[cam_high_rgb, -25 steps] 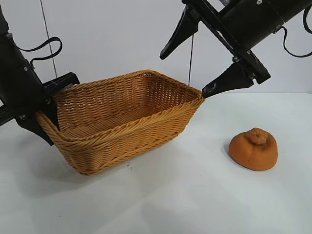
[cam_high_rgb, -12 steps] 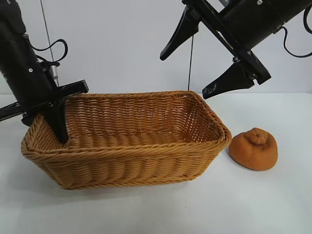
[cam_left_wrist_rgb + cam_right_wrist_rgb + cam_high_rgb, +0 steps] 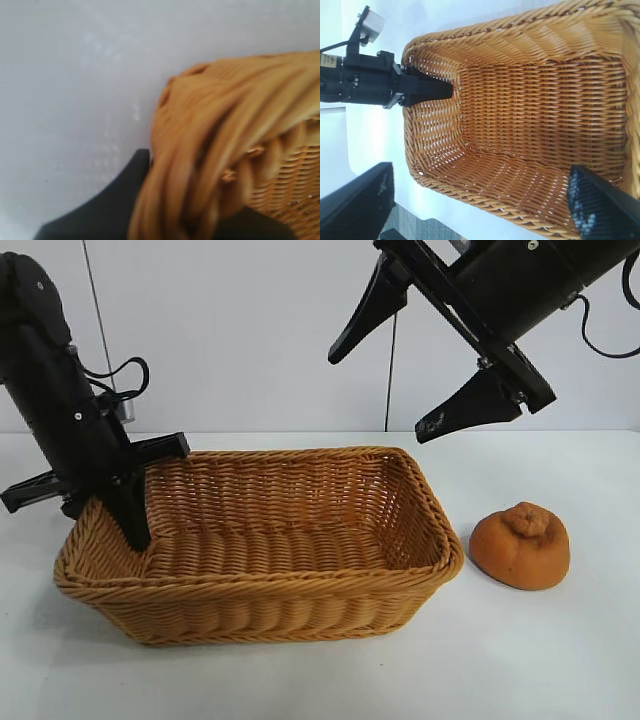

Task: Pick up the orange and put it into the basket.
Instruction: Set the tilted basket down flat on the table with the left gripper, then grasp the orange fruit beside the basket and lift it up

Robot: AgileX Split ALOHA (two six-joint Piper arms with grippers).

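The left gripper (image 3: pixel 118 508) points steeply down at the left end of the basket (image 3: pixel 300 585), its jaws clamped on the braided rim: one finger (image 3: pixel 130 515) sits inside against the end wall, the other outside. The right wrist view confirms this, showing the inner finger (image 3: pixel 431 90) lying against the wall below the rim. In the left wrist view the rim (image 3: pixel 210 145) fills the space between the dark fingers.

The right gripper (image 3: pixel 410 380) hangs above the basket's right end, jaws spread wide apart and holding nothing.

The basket rests flat on the white table (image 3: pixel 320 670), long side toward the viewer.

The orange (image 3: pixel 521 546) sits on the table just beside the basket's right end, apart from it, wrinkled knob upward. Neither gripper touches it.
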